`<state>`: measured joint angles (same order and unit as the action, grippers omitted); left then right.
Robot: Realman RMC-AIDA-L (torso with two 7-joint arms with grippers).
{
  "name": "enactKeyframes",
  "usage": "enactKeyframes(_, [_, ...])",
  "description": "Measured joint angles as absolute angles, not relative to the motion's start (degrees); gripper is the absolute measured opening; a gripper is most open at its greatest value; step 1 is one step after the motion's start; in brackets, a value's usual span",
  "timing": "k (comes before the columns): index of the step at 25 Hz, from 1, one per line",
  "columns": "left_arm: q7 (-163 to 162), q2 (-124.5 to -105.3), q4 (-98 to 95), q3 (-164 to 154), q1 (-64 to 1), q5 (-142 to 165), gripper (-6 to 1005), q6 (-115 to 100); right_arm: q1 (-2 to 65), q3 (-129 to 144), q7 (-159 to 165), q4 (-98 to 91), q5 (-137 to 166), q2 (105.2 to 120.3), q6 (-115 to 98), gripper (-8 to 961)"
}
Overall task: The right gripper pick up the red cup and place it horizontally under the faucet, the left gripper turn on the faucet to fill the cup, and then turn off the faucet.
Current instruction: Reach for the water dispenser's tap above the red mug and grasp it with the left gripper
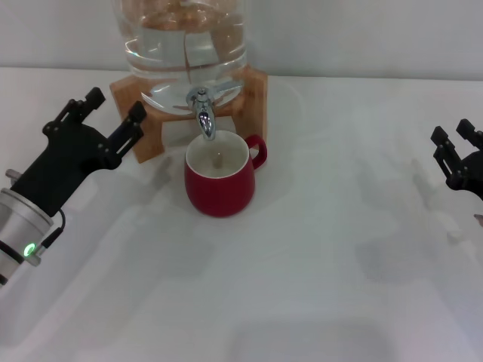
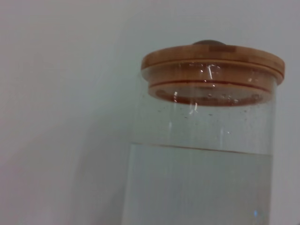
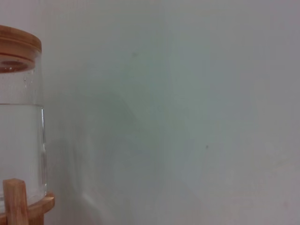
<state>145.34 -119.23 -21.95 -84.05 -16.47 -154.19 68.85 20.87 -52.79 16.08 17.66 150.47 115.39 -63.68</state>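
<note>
Fingers apart on our left gripper (image 1: pixel 106 113), beside the faucet (image 1: pixel 204 113), ready for its lever; red cup (image 1: pixel 219 181) upright under spout; right gripper (image 1: pixel 456 147) parked, fingers unclear.

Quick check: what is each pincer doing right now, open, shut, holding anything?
Left pincer: open, empty, left of the tap.
Right pincer: open, empty, far right of the red cup.

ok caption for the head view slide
Red cup upright under the faucet; left gripper open beside the stand.
</note>
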Motion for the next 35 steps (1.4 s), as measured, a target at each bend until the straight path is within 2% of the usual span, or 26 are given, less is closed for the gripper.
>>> enactKeyframes(18, [114.5, -118.99, -52.7, -81.0, -4.1, -123.5, 757, 56.0, 20.9, -52.3, 16.4, 17.7, 150.5, 115.65, -62.9, 418])
enactKeyframes(29, [86.2, -119.00, -69.9, -72.8, -3.0, -96.4, 756, 61.4, 21.3, -52.3, 16.6, 17.7, 150.7, 115.71, -62.2, 418])
enactKeyframes(35, [76.7, -119.00, -76.3, -67.3, -5.1, -86.3, 757, 68.0, 21.4, -52.3, 16.6, 17.9, 150.9, 115.75, -62.2, 418])
